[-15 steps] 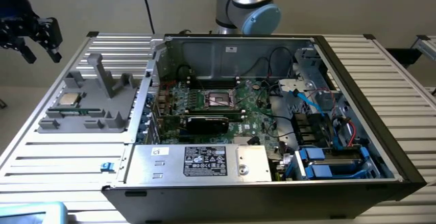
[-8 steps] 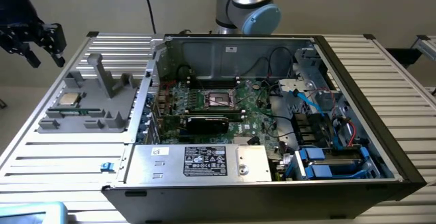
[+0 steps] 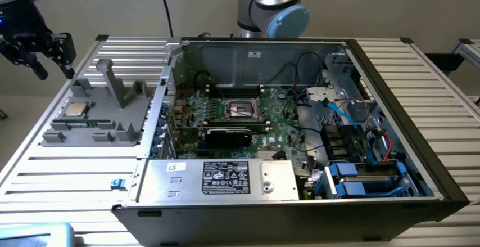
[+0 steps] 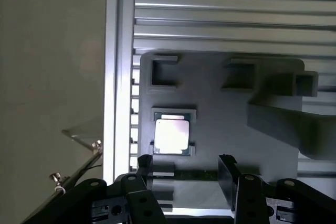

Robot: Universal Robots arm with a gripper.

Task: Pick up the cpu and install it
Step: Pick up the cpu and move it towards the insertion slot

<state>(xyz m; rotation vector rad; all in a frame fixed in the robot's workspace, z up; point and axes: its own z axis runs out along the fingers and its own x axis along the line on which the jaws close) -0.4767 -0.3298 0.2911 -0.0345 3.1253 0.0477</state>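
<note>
The cpu (image 3: 76, 109) (image 4: 171, 135), a small square chip with a shiny silver top, lies in a recess of the grey holder fixture (image 3: 112, 112) (image 4: 220, 140) on the exterior view's left. My gripper (image 3: 37, 53) (image 4: 186, 174) hangs high above the table's far left corner, well above the cpu, open with nothing between its black fingers (image 4: 227, 179). The metal-framed socket (image 3: 241, 108) with a dark centre sits on the green motherboard inside the open computer case (image 3: 390, 78).
The slatted aluminium table (image 3: 75, 174) carries the fixture and the case. Upright grey posts (image 3: 112, 84) rise from the fixture. A silver power supply box with a white label (image 3: 225, 178) fills the case's front; cables and blue drive bays (image 3: 367, 176) crowd its right side.
</note>
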